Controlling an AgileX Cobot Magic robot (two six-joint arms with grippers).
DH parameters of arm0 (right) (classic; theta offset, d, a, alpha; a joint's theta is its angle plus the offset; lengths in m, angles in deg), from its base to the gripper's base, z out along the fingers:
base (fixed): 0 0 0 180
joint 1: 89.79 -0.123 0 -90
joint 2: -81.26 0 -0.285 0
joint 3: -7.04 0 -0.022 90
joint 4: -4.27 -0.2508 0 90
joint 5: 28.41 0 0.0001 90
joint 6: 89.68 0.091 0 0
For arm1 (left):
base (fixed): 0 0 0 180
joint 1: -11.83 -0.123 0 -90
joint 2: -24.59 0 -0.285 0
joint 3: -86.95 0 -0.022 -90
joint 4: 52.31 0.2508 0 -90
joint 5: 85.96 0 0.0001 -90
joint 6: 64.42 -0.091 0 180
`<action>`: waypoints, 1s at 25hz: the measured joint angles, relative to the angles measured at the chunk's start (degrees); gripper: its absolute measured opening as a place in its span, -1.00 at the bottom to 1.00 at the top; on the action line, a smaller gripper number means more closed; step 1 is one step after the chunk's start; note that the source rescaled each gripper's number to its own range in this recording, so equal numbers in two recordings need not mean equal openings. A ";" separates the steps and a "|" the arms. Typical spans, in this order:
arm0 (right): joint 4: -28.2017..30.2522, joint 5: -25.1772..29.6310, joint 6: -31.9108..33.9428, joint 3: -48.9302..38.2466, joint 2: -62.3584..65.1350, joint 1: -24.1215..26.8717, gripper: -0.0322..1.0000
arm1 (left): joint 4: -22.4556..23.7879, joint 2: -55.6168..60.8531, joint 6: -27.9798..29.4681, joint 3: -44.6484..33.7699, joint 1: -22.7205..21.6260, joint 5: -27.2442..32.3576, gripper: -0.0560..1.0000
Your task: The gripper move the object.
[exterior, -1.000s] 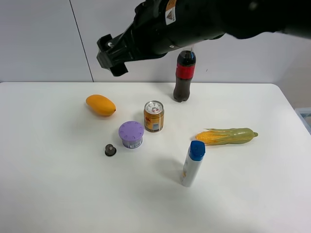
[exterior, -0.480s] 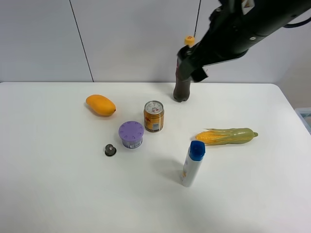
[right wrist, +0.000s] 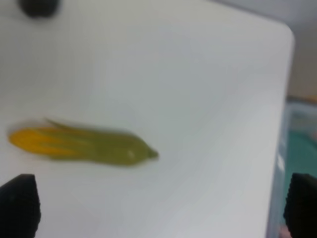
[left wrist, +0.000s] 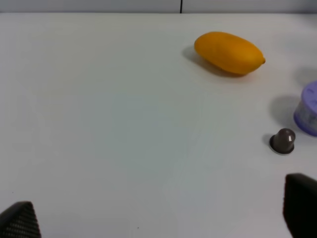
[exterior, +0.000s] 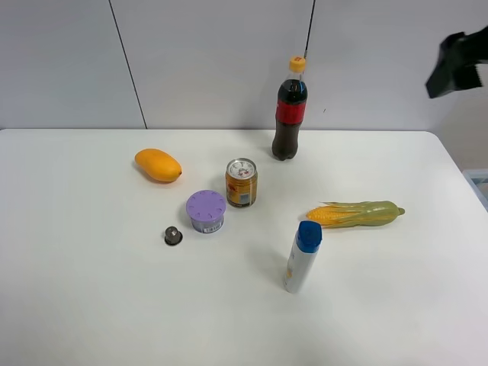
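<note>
The object, a squat container with a lilac dotted lid point(exterior: 206, 211), stands near the middle of the white table, just left of the gold can point(exterior: 241, 182). Its edge also shows in the left wrist view point(left wrist: 310, 109). My left gripper point(left wrist: 158, 218) is open and empty, high over bare table well to the left of the container; it is out of the exterior view. My right gripper point(right wrist: 159, 206) is open and empty, high above the corn. The black end of the right arm point(exterior: 456, 62) shows at the far upper right.
A mango point(exterior: 158, 165) lies at the back left. A small dark capsule point(exterior: 173, 235) sits left of the container. A cola bottle point(exterior: 290, 110) stands at the back. Corn point(exterior: 356, 214) and a blue-capped white bottle point(exterior: 303, 256) are to the right. The table's right edge point(exterior: 460, 169) is near.
The right arm has swung from the upper left, across the cola bottle, to the far upper right. The things on the table have not moved.
</note>
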 joint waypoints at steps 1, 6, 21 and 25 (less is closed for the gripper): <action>0.00 0.84 0.00 0.00 0.75 1.42 0.99 | 0.00 0.00 0.00 0.00 0.00 0.00 1.00; 0.00 1.36 1.18 -1.67 7.37 4.94 0.99 | 0.00 0.00 0.00 0.00 0.00 0.00 1.00; -3.90 -8.62 4.88 -34.14 35.54 5.01 0.99 | 0.00 0.00 0.00 0.00 0.00 0.00 1.00; -4.05 -10.08 4.88 -40.63 41.30 5.01 0.99 | 0.00 0.00 0.00 0.00 0.00 0.00 1.00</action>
